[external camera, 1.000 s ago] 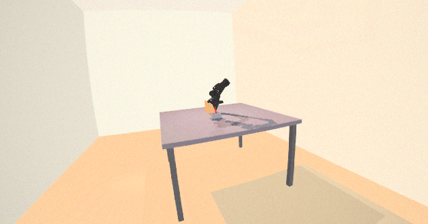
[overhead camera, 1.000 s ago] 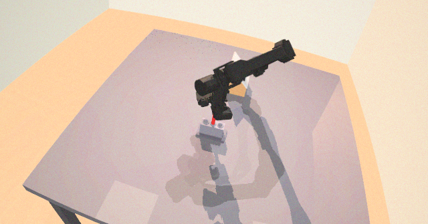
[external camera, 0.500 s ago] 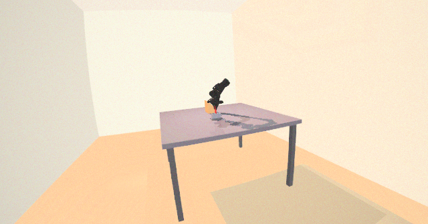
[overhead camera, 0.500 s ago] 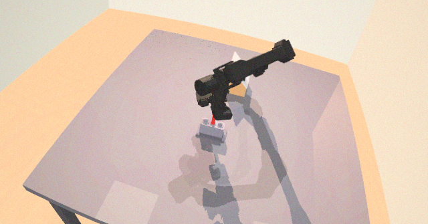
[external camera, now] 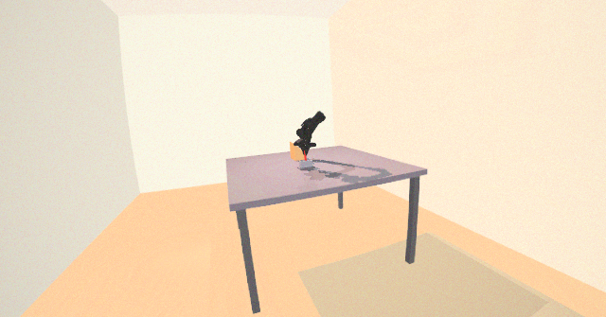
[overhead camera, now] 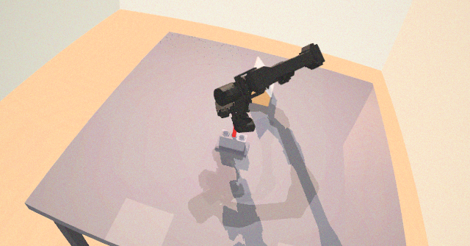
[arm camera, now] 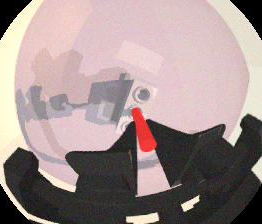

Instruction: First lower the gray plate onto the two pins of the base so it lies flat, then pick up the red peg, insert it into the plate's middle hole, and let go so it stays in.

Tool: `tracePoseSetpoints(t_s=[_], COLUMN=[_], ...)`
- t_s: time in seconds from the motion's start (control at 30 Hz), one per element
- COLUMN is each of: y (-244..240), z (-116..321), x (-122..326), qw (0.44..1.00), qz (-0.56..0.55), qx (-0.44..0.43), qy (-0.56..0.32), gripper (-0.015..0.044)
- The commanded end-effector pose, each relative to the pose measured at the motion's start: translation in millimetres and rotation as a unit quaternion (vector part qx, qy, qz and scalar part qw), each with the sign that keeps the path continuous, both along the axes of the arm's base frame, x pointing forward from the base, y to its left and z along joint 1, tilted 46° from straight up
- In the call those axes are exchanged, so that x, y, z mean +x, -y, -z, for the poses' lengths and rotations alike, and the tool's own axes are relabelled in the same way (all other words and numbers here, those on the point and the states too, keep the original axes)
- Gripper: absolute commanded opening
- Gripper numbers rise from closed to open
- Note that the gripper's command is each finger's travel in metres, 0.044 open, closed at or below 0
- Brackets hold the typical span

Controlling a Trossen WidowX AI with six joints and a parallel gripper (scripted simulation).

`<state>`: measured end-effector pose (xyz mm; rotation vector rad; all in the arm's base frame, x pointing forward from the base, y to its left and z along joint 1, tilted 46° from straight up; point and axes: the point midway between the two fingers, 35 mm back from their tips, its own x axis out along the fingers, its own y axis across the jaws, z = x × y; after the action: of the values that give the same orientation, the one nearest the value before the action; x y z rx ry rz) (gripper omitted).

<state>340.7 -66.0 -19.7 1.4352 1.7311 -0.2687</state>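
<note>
Red peg (overhead camera: 234, 132) (external camera: 305, 156) (arm camera: 144, 133): its lower end is at the middle hole of the gray plate (overhead camera: 233, 142) (external camera: 307, 164) (arm camera: 148, 84), your gripper (overhead camera: 235, 127) (external camera: 305, 152) (arm camera: 139, 123) nearly closed, gripping it. Insertion looks in hand; you likely need to check alignment, ease down until seated, then let go. Count: one peg, one plate, two pin tops showing, one gripper, one orange panel (overhead camera: 261, 98) (external camera: 296, 151) behind, one table (overhead camera: 147, 128) (external camera: 265, 180) (arm camera: 197, 65).
</note>
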Motion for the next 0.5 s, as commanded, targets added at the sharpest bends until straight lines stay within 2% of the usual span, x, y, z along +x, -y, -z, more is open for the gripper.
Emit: tracePoseSetpoints(t_s=[0.0, 0.2, 0.47], y=[0.2, 0.2, 0.2], z=[-0.1, -0.1, -0.1], x=[0.1, 0.1, 0.1], qw=[1.0, 1.0, 1.0], qz=[0.0, 0.0, 0.0], qx=[0.0, 0.0, 0.0], qy=[0.0, 0.0, 0.0], gripper=[0.0, 0.015, 0.015])
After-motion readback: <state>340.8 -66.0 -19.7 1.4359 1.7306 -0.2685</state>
